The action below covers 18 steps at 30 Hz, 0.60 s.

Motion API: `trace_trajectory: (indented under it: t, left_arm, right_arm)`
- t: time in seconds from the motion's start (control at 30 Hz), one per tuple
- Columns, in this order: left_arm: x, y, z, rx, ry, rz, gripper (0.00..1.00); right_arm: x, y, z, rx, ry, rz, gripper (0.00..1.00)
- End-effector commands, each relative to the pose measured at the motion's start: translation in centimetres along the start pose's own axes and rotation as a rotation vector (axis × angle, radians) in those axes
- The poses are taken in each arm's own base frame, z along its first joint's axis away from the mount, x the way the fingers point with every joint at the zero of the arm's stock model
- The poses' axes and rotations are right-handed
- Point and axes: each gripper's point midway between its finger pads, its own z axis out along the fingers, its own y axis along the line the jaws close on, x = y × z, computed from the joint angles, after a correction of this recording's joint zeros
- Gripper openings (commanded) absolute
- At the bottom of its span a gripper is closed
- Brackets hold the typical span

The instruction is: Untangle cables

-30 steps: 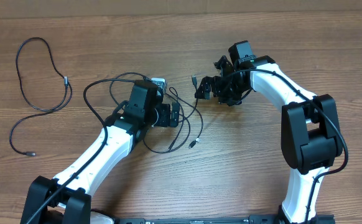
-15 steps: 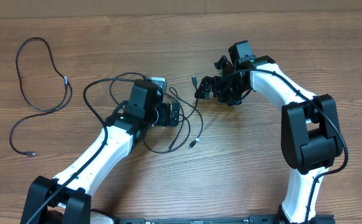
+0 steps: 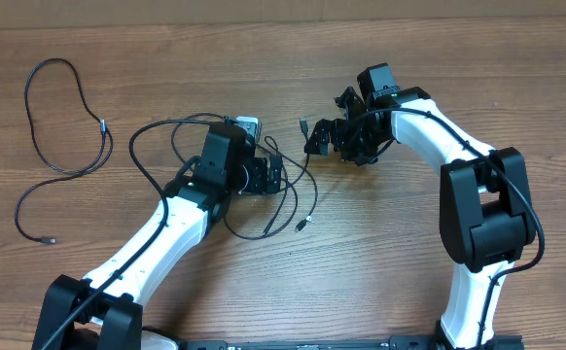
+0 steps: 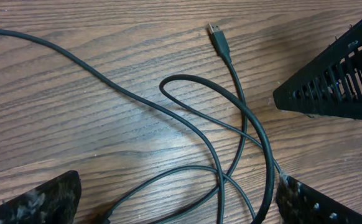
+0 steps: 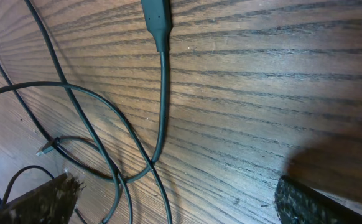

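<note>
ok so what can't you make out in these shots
Left wrist: cables run off the bottom edge, ends unseen.
Overhead: some of their crossings are hidden beneath the left gripper.
Right wrist: plug tip cut off by the top edge.
Overhead: far-left cable, its end too small to identify.

Bare brown wooden table (image 3: 380,258) free between both arms, tangled thin black cables (image 5: 162,93) crossing under wide-open left gripper (image 3: 276,176), right gripper (image 3: 312,140) near opposite, separate looped black cable (image 3: 102,125) well apart left.
</note>
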Motion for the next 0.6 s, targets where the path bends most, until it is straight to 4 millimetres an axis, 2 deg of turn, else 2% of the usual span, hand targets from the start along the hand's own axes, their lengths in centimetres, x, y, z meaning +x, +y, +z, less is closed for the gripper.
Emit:
trace_trajectory:
  t: [0.0,0.33,0.57]
  left_arm:
    - [0.47,0.12,0.33,-0.009,0.010,0.004,0.99]
    - [-0.38,-0.22,0.32,0.007,-0.024,-0.015,1.00]
    - [-0.09,-0.15,0.33,0.004,-0.012,-0.020,1.00]
  right_arm:
    - [-0.66,0.80,-0.20,-0.017,-0.014,-0.016,1.00]
    - [-0.59,0.79,-0.20,-0.017,-0.011,-0.013,1.00]
    - [-0.68,0.80,-0.20,-0.017,-0.014,-0.016,1.00]
